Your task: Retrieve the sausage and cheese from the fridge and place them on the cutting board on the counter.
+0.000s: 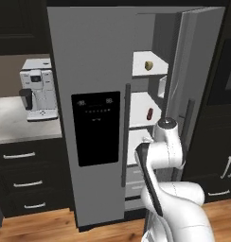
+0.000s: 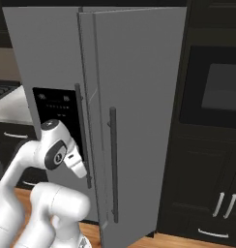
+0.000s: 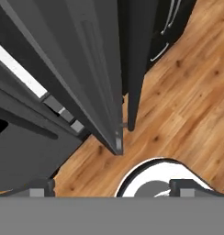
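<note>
End effector [image 3: 111, 189] gaping wide and empty, pointed down at the wooden floor [image 3: 187, 105] beside the fridge [image 1: 96, 94].

Its two dark fingertips [image 3: 40, 187] stand far apart with nothing between them, high above the lower edge of the open right door [image 2: 139, 121]. Inside, the cheese [image 1: 148, 65] sits on an upper white shelf [image 1: 142, 71] and the sausage [image 1: 150, 114] on the shelf below. A coffee machine [image 1: 38, 90] stands on the grey tabletop [image 1: 13, 125] to the left.
</note>
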You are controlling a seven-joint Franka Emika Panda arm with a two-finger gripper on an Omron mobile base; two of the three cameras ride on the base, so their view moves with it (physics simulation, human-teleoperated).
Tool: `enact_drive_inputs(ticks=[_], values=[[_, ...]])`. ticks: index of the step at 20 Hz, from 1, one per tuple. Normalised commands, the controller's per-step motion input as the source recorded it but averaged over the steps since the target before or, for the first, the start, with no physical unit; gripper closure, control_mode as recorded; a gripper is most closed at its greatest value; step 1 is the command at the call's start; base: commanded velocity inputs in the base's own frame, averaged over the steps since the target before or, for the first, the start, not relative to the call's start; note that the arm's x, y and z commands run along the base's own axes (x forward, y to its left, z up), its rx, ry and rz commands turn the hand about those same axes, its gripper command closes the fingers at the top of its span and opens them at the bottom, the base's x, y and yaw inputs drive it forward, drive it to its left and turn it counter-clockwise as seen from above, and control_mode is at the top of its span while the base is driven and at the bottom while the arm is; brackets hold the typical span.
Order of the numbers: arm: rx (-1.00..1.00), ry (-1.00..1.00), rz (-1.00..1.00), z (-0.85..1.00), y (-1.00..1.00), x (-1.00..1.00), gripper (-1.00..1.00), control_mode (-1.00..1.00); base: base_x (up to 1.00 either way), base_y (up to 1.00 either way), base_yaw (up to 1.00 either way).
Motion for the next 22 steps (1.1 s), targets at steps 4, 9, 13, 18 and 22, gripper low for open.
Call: enact_drive_inputs(ticks=[4, 9, 13, 18, 22], values=[[0.0, 0.0, -0.43, 0.0, 0.44, 0.42, -1.0, -1.0, 0.0, 0.0, 0.0], [0.03, 0.0, -0.45, 0.0, 0.28, 0.47, -1.0, -1.0, 0.0, 0.0, 0.0], [0.1, 0.0, -0.24, 0.04, -0.04, 0.54, -1.0, -1.0, 0.0, 0.0, 0.0], [0.1, -0.03, -0.25, 0.01, -0.24, 0.46, -1.0, -1.0, 0.0, 0.0, 0.0], [0.05, -0.07, -0.25, 0.0, -0.2, 0.4, -1.0, -1.0, 0.0, 0.0, 0.0]])
